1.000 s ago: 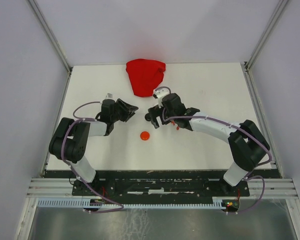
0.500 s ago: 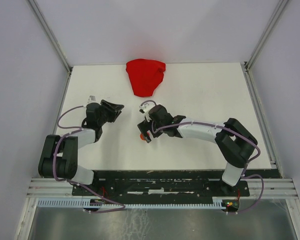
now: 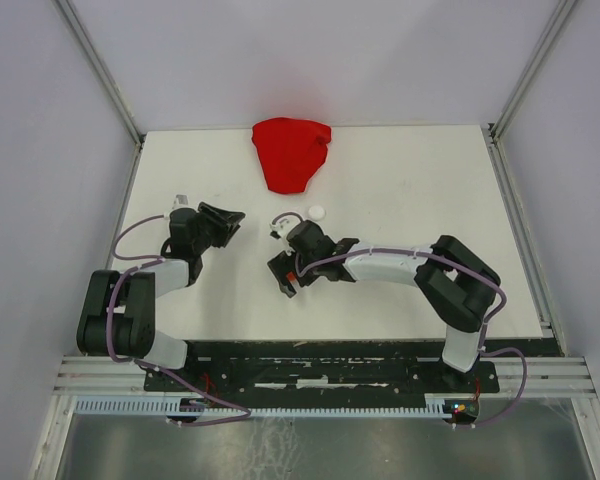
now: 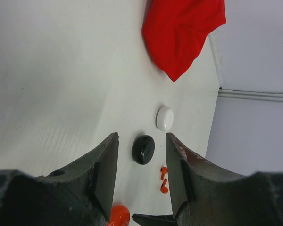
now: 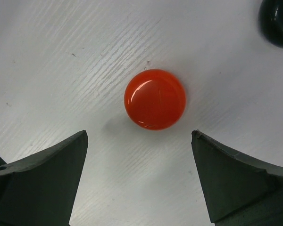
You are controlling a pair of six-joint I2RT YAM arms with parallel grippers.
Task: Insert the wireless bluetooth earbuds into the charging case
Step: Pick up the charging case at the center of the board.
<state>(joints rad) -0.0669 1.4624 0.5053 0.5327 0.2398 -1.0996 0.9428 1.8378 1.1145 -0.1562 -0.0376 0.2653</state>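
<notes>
A round red charging case (image 5: 154,99) lies shut on the white table just past the tips of my right gripper (image 5: 139,136), which stands wide open around nothing. From above, that gripper (image 3: 281,277) hangs low over the case and hides part of it. My left gripper (image 4: 141,136) is open and empty, held off to the left (image 3: 232,224). Through its fingers I see a black case (image 4: 143,149), a white case (image 4: 165,117) and two red earbuds (image 4: 164,179) lying loose beside the black case. The red case (image 4: 118,215) shows at the bottom edge.
A crumpled red cloth (image 3: 292,150) lies at the table's far edge. The white case (image 3: 316,211) sits just behind the right wrist. The black case (image 5: 277,21) is at the top right corner of the right wrist view. Grey walls close in both sides.
The right arm swung left and toward the near edge, settling over the red case and uncovering the white case. The left arm drew back to the left, then held still.
</notes>
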